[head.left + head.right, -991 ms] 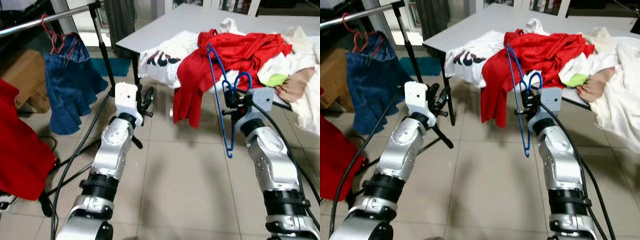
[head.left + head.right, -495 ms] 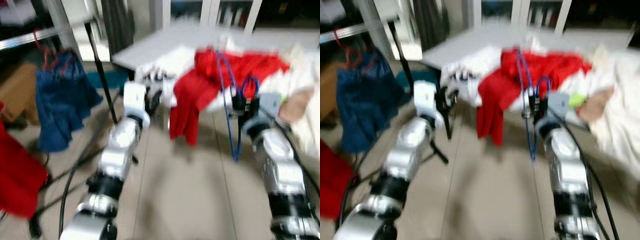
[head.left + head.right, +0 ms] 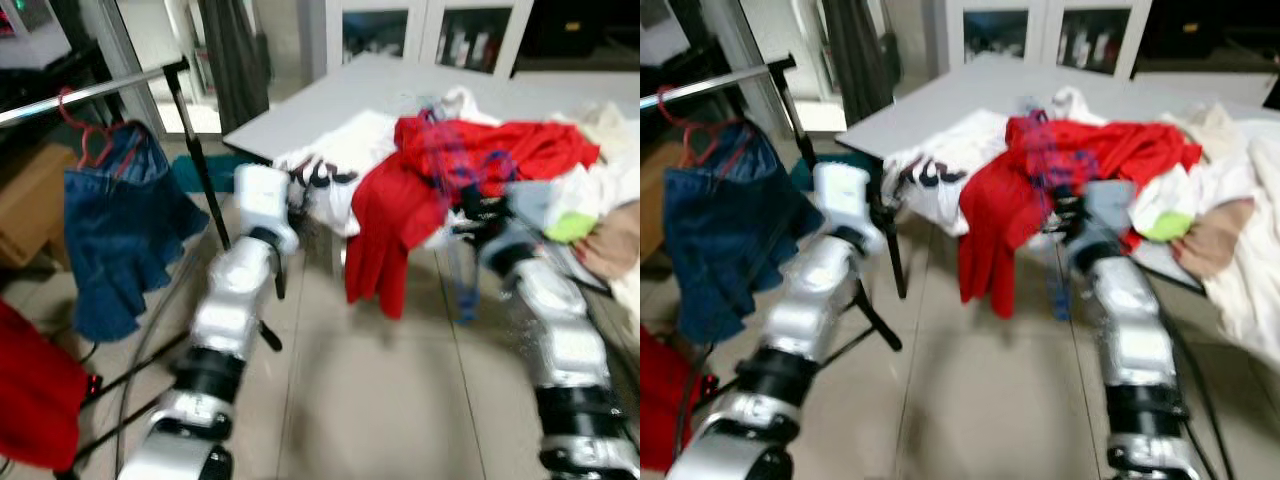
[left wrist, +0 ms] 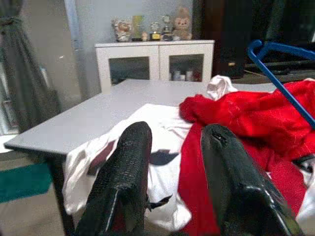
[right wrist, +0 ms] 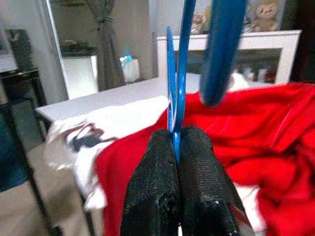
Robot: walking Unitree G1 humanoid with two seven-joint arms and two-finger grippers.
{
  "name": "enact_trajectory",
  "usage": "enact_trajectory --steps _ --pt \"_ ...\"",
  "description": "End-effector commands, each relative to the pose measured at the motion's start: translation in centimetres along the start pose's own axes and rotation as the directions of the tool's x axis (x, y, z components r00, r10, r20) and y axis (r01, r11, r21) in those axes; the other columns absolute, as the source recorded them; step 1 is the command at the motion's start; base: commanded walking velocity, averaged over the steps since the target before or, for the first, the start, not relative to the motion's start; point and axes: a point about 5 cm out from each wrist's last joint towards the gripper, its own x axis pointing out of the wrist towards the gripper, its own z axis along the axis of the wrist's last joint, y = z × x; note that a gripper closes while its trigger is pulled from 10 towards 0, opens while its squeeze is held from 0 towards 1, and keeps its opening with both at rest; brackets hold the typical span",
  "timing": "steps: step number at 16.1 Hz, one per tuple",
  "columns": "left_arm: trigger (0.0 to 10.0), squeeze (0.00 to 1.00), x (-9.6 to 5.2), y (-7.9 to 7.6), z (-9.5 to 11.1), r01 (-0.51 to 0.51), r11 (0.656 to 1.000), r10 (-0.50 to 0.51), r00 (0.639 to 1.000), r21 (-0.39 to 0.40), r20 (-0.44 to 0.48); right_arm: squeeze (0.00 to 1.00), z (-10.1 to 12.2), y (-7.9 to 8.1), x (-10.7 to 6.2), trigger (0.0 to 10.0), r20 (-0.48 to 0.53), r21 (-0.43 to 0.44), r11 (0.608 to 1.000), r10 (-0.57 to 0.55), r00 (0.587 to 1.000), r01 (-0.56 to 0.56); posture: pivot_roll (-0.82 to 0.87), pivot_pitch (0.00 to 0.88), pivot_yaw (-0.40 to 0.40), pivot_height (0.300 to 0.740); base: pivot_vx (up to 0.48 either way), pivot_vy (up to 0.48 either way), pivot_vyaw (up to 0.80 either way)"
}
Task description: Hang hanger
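The right gripper (image 5: pixel 175 147) pinches a thin blue hanger (image 5: pixel 177 73) (hook thicker), while the left gripper (image 4: pixel 170 147) is parted, empty.

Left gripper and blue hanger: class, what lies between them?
In the left eye view, a red garment draped over the table edge hangs between the left gripper and the blue hanger.

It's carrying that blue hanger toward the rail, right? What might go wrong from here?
The right gripper pinches only the thin wire of the blue hanger, so it may twist or slip. It hangs close to the red garment drooping off the table and could snag. The clothes rail stands well off to the left.
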Motion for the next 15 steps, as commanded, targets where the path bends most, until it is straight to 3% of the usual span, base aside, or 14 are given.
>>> enact_trajectory --steps 1,15 --pt "10.0 0.00 -0.19 1.53 0.23 -0.043 0.999 0.043 0.999 0.023 -0.002 0.00 0.34 1.11 0.42 10.0 0.018 0.007 0.999 0.032 0.999 -0.032 0.09 0.000 0.054 0.740 0.461 0.000 0.00" --pt "10.0 0.00 -0.17 1.30 0.03 -0.039 0.999 0.039 0.999 0.022 -0.012 0.00 0.57 1.00 0.40 10.0 0.024 0.003 0.999 0.031 0.999 -0.031 0.09 0.000 0.048 0.740 0.461 0.000 0.00"
